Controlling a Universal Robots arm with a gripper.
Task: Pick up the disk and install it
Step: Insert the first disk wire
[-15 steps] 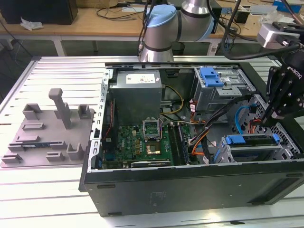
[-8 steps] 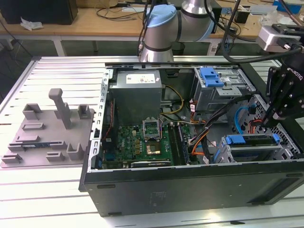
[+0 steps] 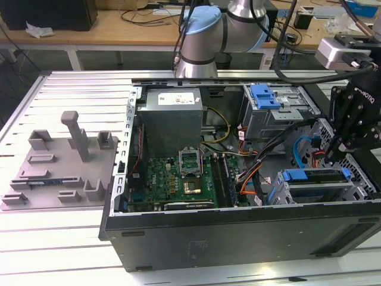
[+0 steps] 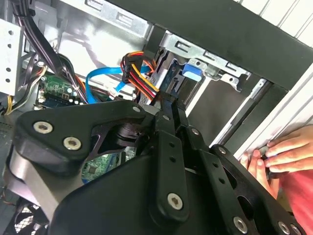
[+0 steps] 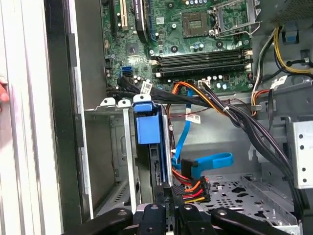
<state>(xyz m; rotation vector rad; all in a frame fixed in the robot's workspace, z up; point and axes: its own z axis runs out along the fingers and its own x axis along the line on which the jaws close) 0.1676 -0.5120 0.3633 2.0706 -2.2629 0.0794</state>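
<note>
While my gripper [image 3: 331, 154] is hanging over the open computer case [image 3: 238, 232], toward the exterior view's right end of it, a long wooden bench [image 3: 119, 27] strewn with cables is running along the far side of the room. Nearer, a pale slatted metal table [image 3: 71, 83] is carrying everything. The black case is lying on its side across it, open upward. A grey fixture plate [image 3: 53, 173] with upright blocks is sitting just beside the case on the exterior view's left.

Inside the case, a grey power-supply box [image 3: 172, 119] is sitting at the far edge, and the green motherboard [image 3: 178, 179] is lying near it. The disk [image 3: 315, 176] is sitting edge-up in the metal drive cage [image 3: 363, 179] at the near right corner, its blue carrier frame facing up.

In both wrist views my fingers [image 4: 168, 105] are nearly closed, with a small gap between them. They are reaching toward the disk's end, and I cannot tell whether they are touching it. An orange, red and yellow power cable [image 5: 193, 188] and a blue flat cable [image 5: 210, 161] are lying just beside them. In the second wrist view a person's hand [image 4: 274, 154] is over the pale table.
</note>
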